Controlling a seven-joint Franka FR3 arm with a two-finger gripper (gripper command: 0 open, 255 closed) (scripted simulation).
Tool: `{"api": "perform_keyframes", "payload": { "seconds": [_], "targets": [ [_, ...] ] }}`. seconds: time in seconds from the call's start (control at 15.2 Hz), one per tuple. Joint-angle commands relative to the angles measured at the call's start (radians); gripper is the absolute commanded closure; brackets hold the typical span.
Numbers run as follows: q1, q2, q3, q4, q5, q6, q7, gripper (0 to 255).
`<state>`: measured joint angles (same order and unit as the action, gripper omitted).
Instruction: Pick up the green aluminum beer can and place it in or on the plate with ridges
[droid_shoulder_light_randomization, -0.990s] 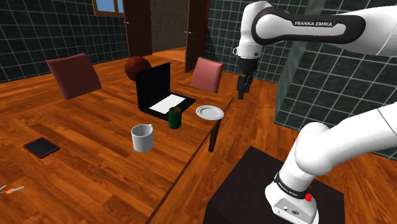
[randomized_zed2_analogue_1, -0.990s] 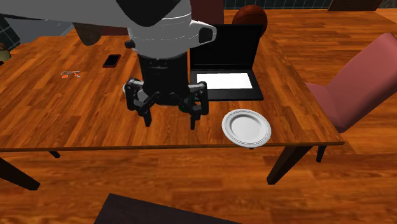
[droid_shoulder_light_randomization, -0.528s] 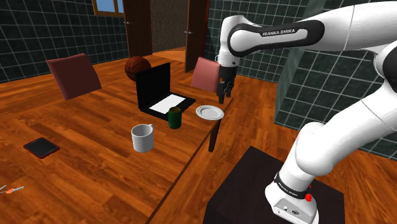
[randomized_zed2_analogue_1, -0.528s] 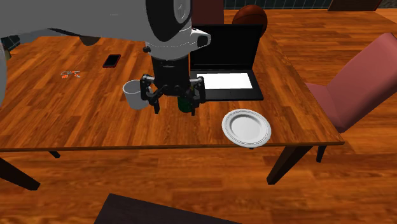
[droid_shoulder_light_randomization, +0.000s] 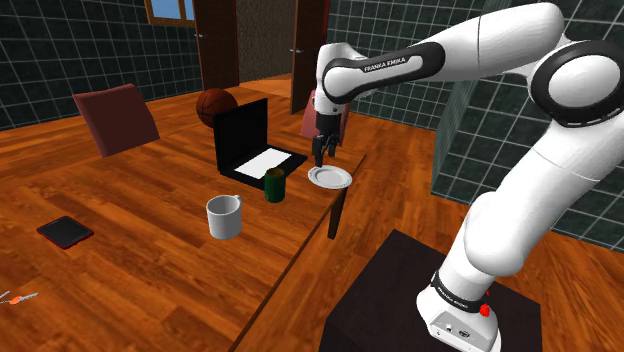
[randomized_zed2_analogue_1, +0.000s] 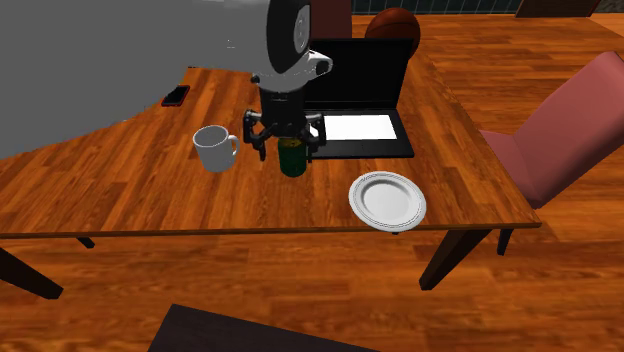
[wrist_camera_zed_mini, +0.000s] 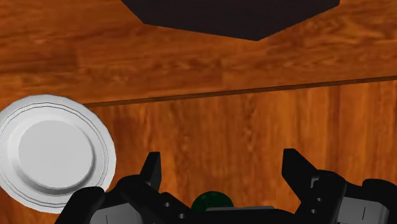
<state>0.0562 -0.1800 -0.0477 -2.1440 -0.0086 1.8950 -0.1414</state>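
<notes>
So the gripper (randomized_zed2_analogue_1: 287, 150) hovers near the green can (randomized_zed2_analogue_1: 292, 165), fingers spread wide, presumably to drop around it, and the can stands on the table (randomized_zed2_analogue_1: 130, 195) with the plate (randomized_zed2_analogue_1: 387, 199) at its four o'clock.

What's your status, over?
Gripper open, in the air near green can, not touching. Can upright on table; plate empty beside it. Mug and laptop close by can.

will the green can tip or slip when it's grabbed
The can stands upright, taller than wide, so a sideways nudge would probably tip it. Being round, it would likely roll on the table once down. Its sides look smooth, so a light grip may slip.
</notes>
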Motion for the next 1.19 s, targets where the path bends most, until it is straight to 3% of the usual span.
{"api": "perform_keyframes", "payload": {
  "seconds": [0.0, 0.53, 0.99, 1.12],
  "targets": [
    [0.008, 0.076, 0.008, 0.053, 0.006, 0.033, 0.01, 0],
    [0.02, 0.368, 0.021, 0.294, 0.017, 0.113, 0.016, 0],
    [0.029, 0.641, 0.03, 0.593, 0.02, 0.114, 0.023, 0],
    [0.03, 0.651, 0.03, 0.592, 0.02, 0.125, 0.023, 0]
  ]
}}
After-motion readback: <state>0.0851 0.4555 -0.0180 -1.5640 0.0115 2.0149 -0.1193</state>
